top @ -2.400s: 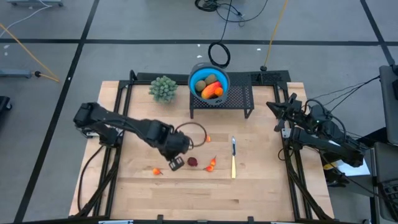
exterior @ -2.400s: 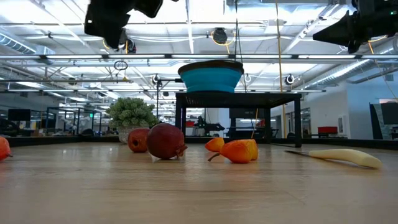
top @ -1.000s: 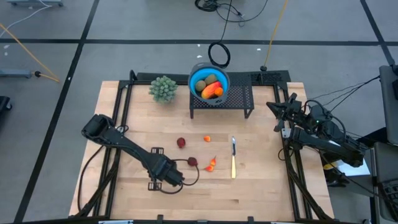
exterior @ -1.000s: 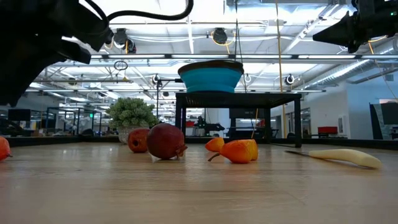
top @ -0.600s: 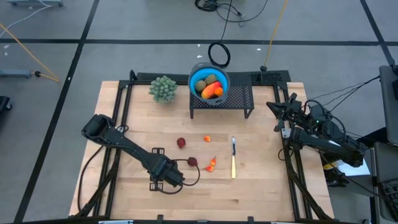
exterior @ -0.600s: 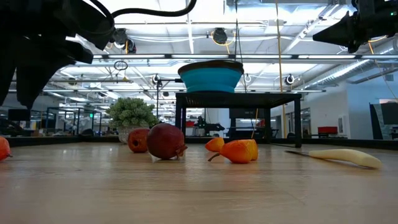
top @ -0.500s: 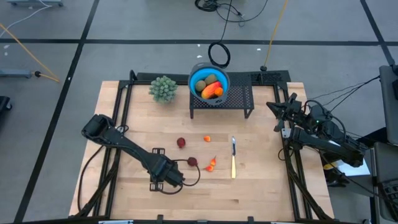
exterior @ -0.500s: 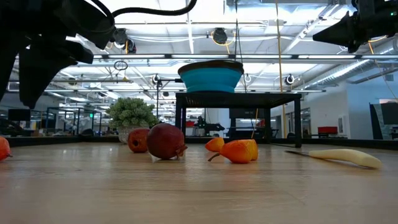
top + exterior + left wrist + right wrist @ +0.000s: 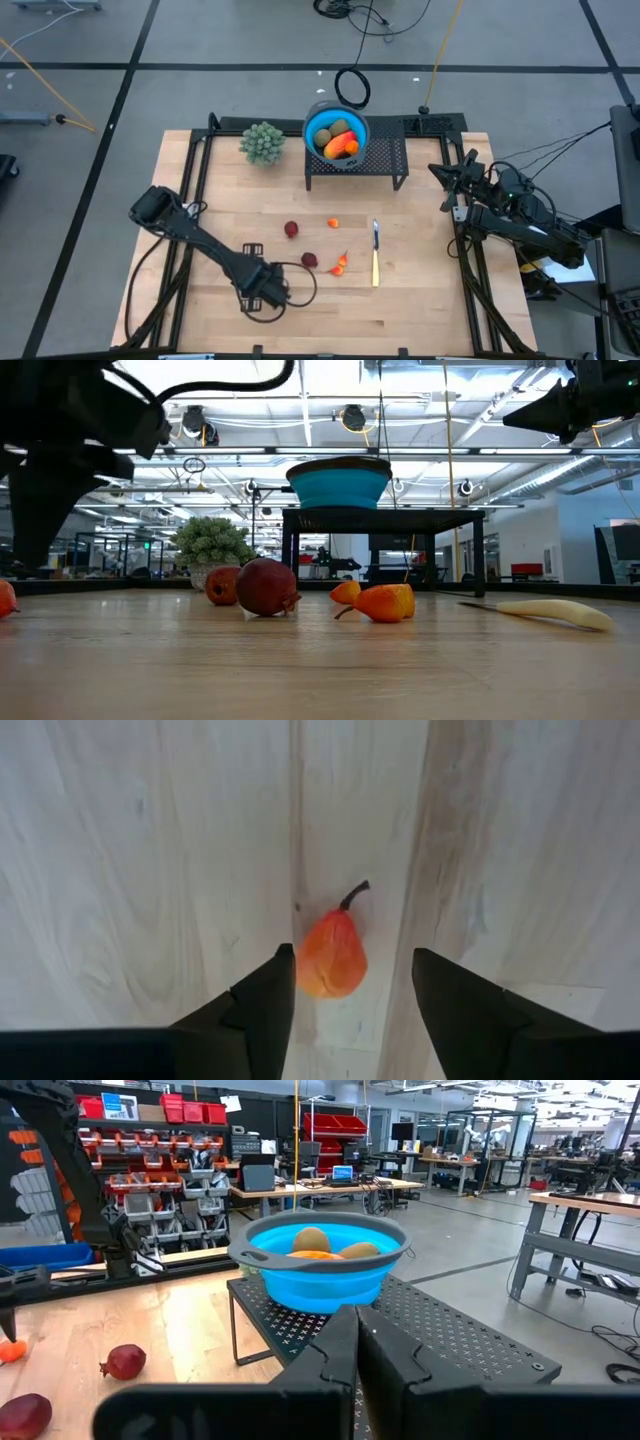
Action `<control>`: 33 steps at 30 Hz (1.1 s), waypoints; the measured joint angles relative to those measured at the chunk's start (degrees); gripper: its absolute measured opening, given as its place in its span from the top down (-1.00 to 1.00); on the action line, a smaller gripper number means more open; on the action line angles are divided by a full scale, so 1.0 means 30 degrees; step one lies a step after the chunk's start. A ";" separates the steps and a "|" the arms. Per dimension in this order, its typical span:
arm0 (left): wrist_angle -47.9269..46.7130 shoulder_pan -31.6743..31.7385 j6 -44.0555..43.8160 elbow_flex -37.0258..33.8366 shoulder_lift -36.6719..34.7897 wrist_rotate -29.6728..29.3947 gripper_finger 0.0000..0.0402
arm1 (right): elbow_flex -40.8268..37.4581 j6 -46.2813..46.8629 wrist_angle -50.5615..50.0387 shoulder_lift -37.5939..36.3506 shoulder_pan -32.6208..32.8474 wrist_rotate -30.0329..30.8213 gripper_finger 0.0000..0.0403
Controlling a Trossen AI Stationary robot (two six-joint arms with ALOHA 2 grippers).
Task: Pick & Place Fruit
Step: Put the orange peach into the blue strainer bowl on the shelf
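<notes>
Left gripper (image 9: 350,985): we see it low over the wood table (image 9: 420,300), well left of the knife (image 9: 375,252), jaws parted around a small orange pear-shaped fruit (image 9: 330,952) without touching it.
Dark red fruits (image 9: 291,229): two lie on the table left of the knife.
Orange fruits (image 9: 341,263): three sit just left of the knife.
Blue bowl (image 9: 318,120): beyond the knife on a black stand (image 9: 390,155), we see fruit inside.
Right gripper (image 9: 357,1342): right of the knife, raised, fingers pressed together, empty.
</notes>
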 joint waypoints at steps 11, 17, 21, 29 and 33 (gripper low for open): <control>0.1879 -0.0112 0.0380 -0.1477 -0.0001 0.0490 0.01 | 0.0000 0.0003 0.0003 0.0000 0.0000 0.0007 1.00; 0.1981 -0.0112 0.0450 -0.2288 0.0006 0.1308 0.03 | 0.0000 0.0003 0.0004 0.0000 0.0000 0.0007 1.00; 0.2061 -0.0112 0.0881 -0.2310 0.0006 0.1362 0.08 | 0.0000 0.0003 0.0004 0.0000 0.0000 0.0015 1.00; 0.2068 -0.0112 0.1458 -0.2310 0.0006 0.1515 0.25 | 0.0000 0.0003 0.0004 0.0000 0.0000 0.0015 1.00; 0.2068 -0.0112 0.1458 -0.2310 0.0006 0.1515 0.36 | 0.0000 0.0001 0.0004 0.0000 0.0000 0.0015 1.00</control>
